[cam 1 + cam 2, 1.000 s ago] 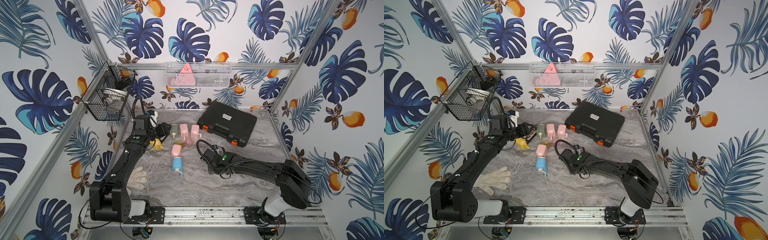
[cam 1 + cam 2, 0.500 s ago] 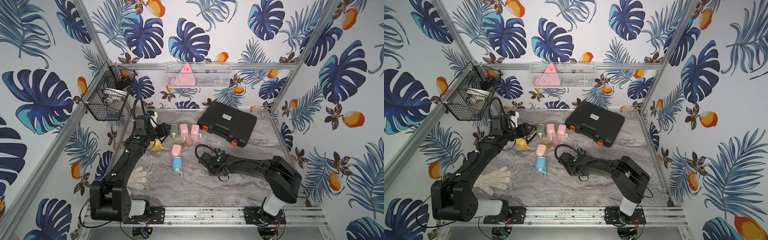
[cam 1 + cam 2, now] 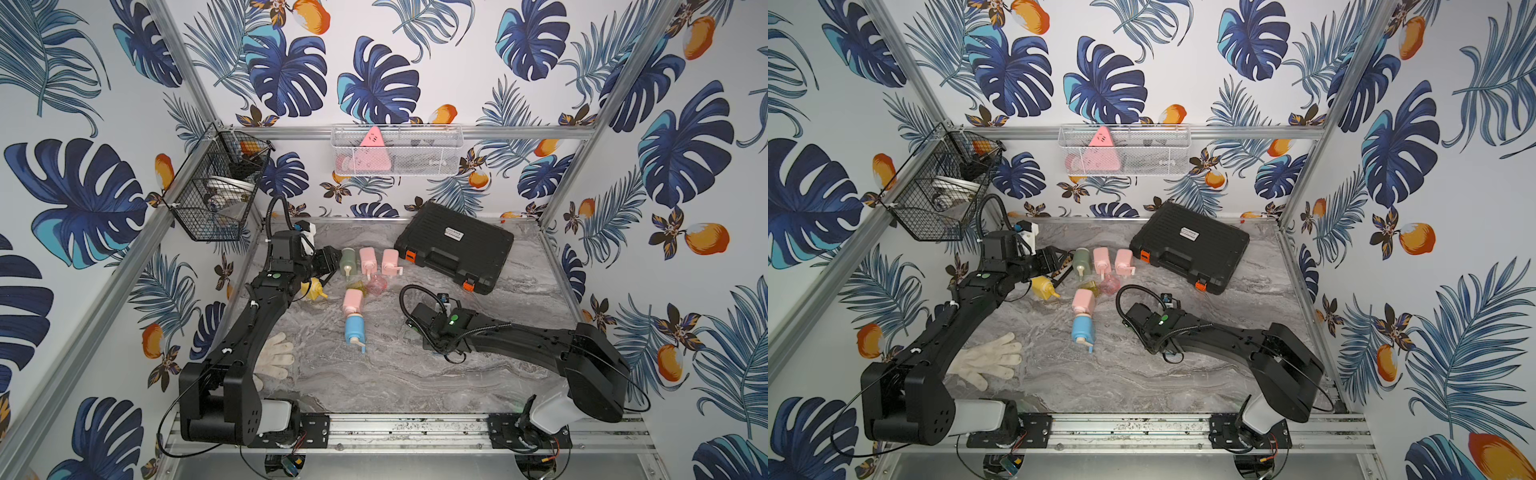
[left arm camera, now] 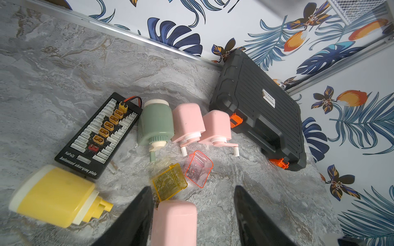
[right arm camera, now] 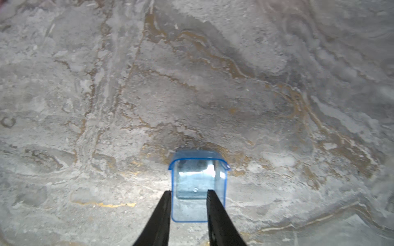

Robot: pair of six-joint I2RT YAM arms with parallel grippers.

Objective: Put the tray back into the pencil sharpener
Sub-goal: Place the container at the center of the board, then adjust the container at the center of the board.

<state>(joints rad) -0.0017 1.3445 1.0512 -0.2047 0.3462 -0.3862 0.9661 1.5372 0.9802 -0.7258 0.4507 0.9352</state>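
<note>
tray: small clear blue plastic tray (image 5: 199, 170), lying on the grey table (image 5: 85, 85) with its open side up toward the wrist camera. In both top views it's hidden under the right arm (image 3: 519, 345).
right gripper: right gripper (image 5: 188, 191) sits low over the tray, jaws part way apart. One jaw is at a side wall, the other over the tray's inside. No grip that I can see; the tray looks to be resting on the table.
left gripper: left gripper (image 4: 191, 188) has its jaws wide and holds nothing. It hovers over a pink sharpener (image 4: 173, 221), one jaw close beside it, the other apart.
target: blue sharpener (image 3: 353, 330), on its side, near the right arm's wrist with bare table between. Matched by colour, my guess. Its slot can't be seen.
step: probably the pickup, not yet done.
handling: likely very light. Thin stiff shell with slick walls, so it could flex, crack or squirt out if squeezed hard.
hold: best across the two outer side walls, near the lipped end, leaving the plain end free to slide in.
risk: tray tilting in the jaws, so it jams at the slot.
</note>
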